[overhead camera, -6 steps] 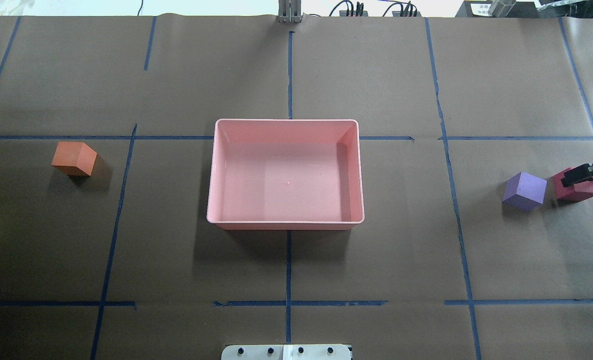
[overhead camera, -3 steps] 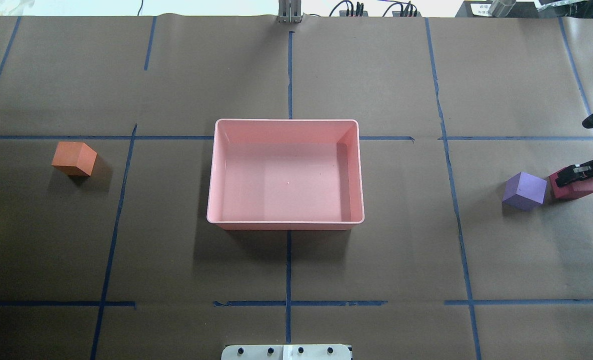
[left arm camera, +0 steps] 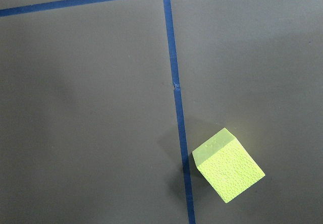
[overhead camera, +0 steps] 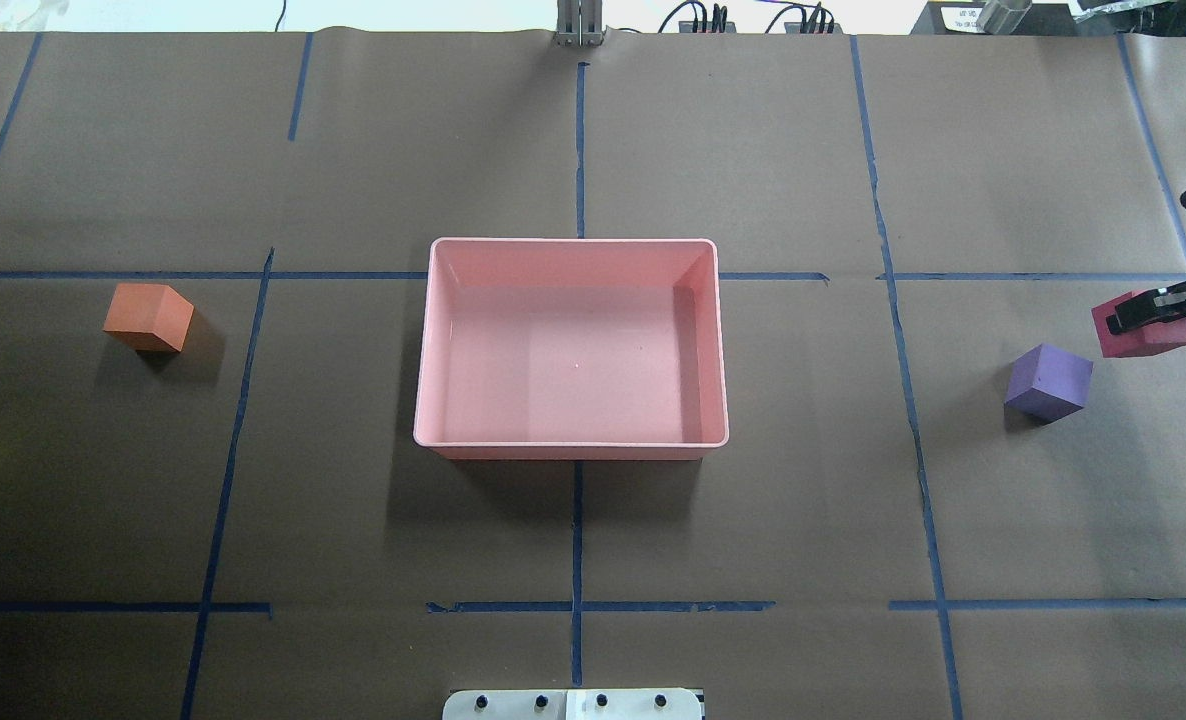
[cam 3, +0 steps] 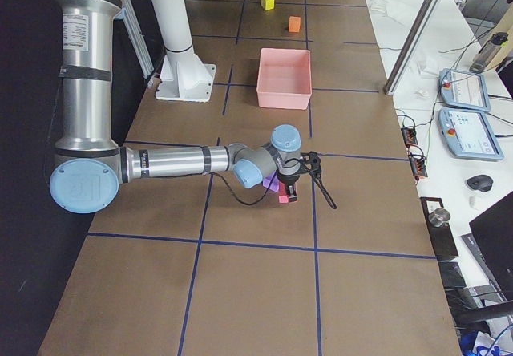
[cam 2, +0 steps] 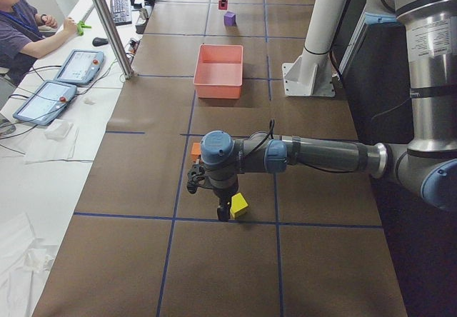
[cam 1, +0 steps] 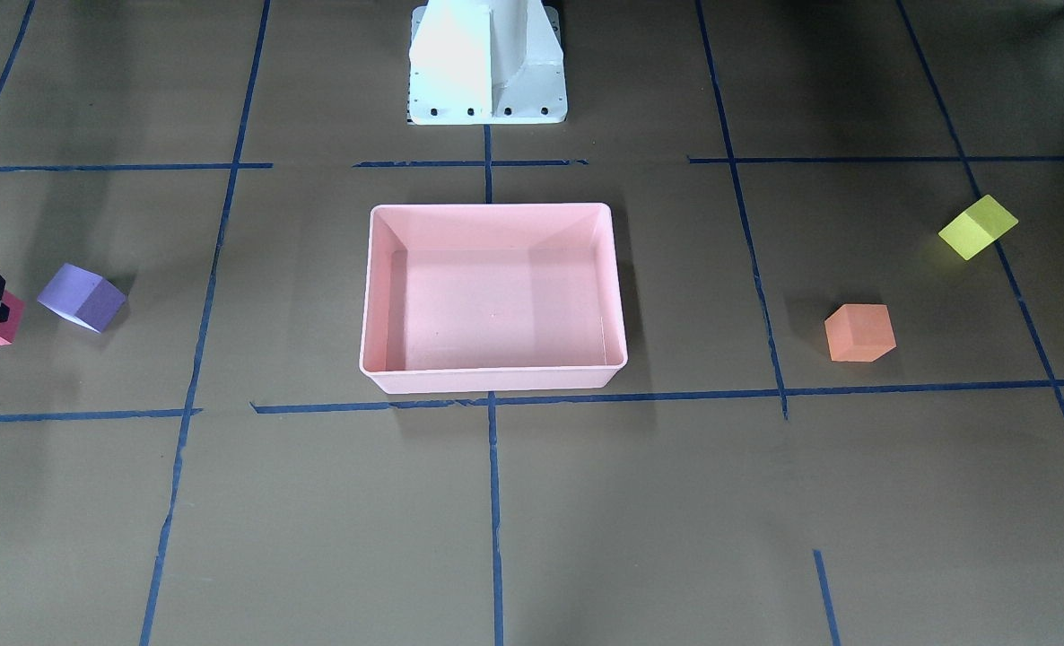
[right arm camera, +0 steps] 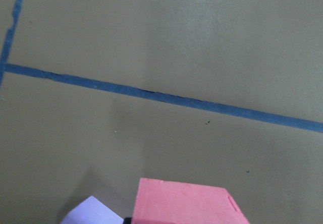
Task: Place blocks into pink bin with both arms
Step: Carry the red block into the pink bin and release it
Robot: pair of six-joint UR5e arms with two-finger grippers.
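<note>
Red block (overhead camera: 1148,342) has been lifted from beside purple block (overhead camera: 1049,381), pinched in right gripper (overhead camera: 1148,312); pink bin (overhead camera: 573,450) transfer pending; left gripper (cam 2: 222,213) jaws' state cannot be told

Right gripper (overhead camera: 1150,308), clamped on the red block (overhead camera: 1148,338), has carried it farther up the overhead view, widening the gap to the purple block (overhead camera: 1048,382), formerly just beside it.

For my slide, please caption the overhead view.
Right hand grips red block near purple block; pink bin empty.
</note>
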